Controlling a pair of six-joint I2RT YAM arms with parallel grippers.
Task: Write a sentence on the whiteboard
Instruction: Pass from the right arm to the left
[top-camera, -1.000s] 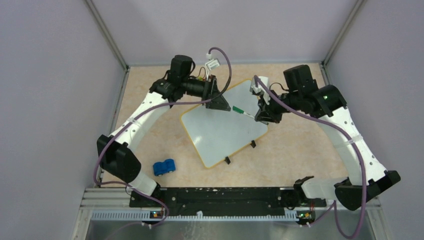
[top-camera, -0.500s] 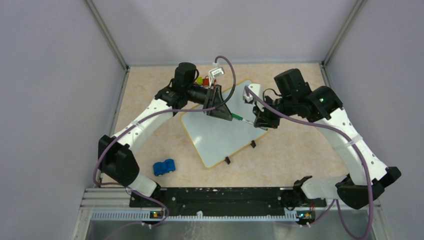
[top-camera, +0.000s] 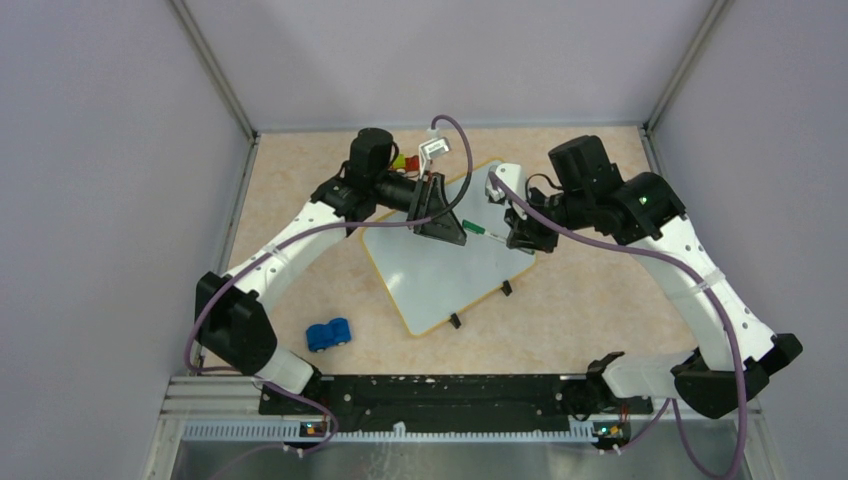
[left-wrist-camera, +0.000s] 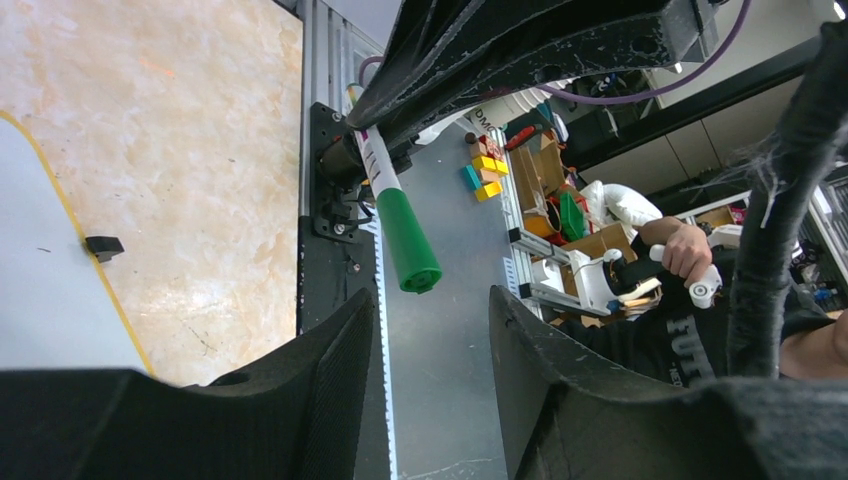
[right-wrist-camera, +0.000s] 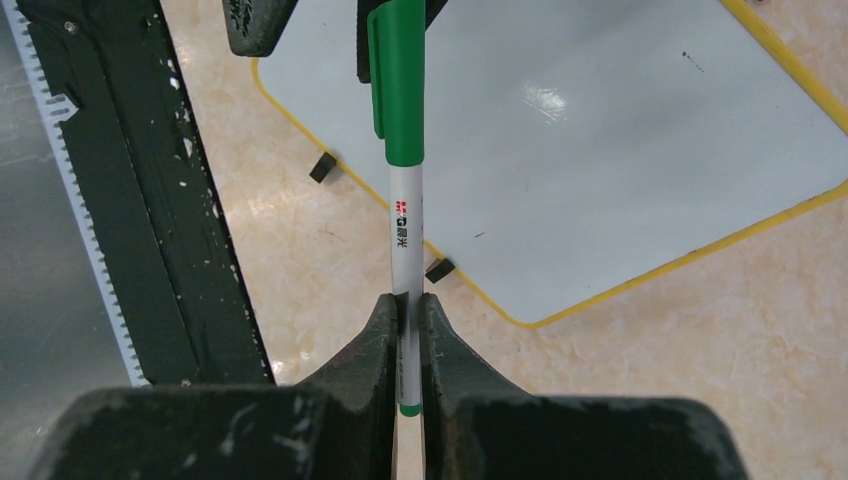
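Centrally on the desk (top-camera: 300, 200) the whiteboard (top-camera: 440, 275) is laid flat, turned at an angle to the desk edges, with its small black clips (top-camera: 455, 320) along the edge nearer the arm bases. Its yellow rim and white surface are seen plainly from the right wrist, where only a few tiny specks are made out on it. Above the board's far half a green-capped marker (right-wrist-camera: 405, 230) is held level between the two arms. The right gripper (right-wrist-camera: 408, 305) is clamped on the white barrel near its tail end, with the fingers pressed against both sides of it. The capped end is pointed toward the left gripper (left-wrist-camera: 428, 300), whose fingers are spread well apart. From the left wrist the green cap (left-wrist-camera: 410, 250) is seen just beyond the gap between them, and whether it is touched by either finger cannot be told. A blue toy car (top-camera: 328, 334) is set on the desk near the left arm, well apart from the board's near corner.
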